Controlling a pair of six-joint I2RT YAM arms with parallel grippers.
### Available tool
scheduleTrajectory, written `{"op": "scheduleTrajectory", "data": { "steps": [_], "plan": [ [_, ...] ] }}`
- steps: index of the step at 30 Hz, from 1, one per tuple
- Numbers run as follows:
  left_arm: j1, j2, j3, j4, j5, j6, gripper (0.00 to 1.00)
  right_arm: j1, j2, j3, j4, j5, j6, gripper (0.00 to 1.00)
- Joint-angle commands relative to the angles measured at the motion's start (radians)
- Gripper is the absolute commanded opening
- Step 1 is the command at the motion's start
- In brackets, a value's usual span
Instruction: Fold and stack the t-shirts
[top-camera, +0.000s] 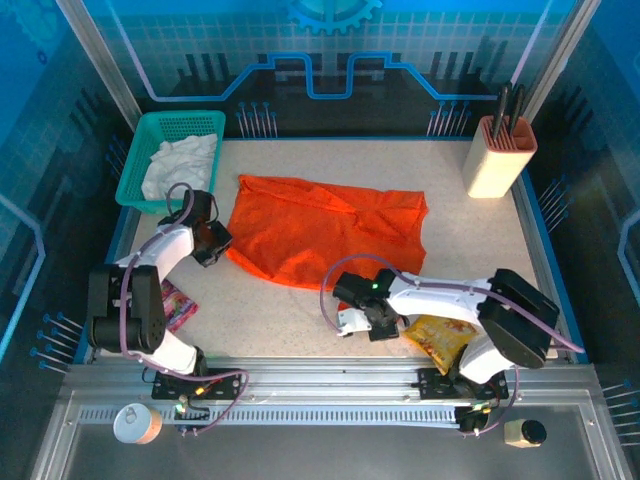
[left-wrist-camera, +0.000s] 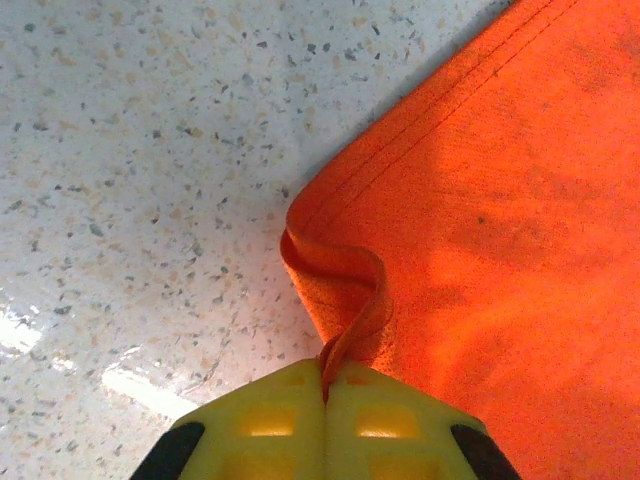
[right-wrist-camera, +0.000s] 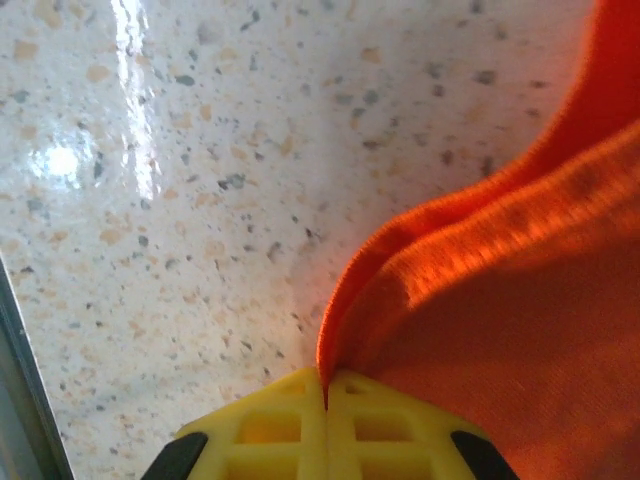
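I see a pale speckled tabletop (top-camera: 270, 320) inside blue panel walls (top-camera: 400, 40). The orange shirt (top-camera: 320, 235) lies spread at its middle. The white shirt (top-camera: 180, 162) sits in the green basket (top-camera: 137, 160), far left. The wrist views make clear what the top view leaves unclear: the left hand (left-wrist-camera: 325, 385) and the right hand (right-wrist-camera: 325, 390) each pinch the orange hem.

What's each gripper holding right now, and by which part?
Both hold the orange t-shirt: the left gripper pinches a hemmed corner, the right gripper a raised fold of its edge.
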Motion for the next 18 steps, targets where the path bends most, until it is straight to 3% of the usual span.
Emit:
{"op": "scheduleTrajectory", "data": {
  "steps": [1,6,9,18],
  "plan": [
    [0.008,-0.061,-0.038,-0.038,0.023,0.032,0.00,-0.006,-0.128,-0.010,-0.038,0.027,-0.012,0.00],
    [0.006,-0.148,-0.091,-0.074,0.025,0.034,0.00,-0.041,-0.314,-0.014,-0.050,0.045,-0.030,0.00],
    [0.005,-0.194,-0.109,-0.100,0.018,0.033,0.00,-0.073,-0.385,-0.007,-0.015,0.118,-0.035,0.00],
    [0.007,-0.135,0.018,-0.160,-0.034,0.048,0.00,-0.201,-0.378,0.073,0.133,0.360,0.010,0.00]
  ]
}}
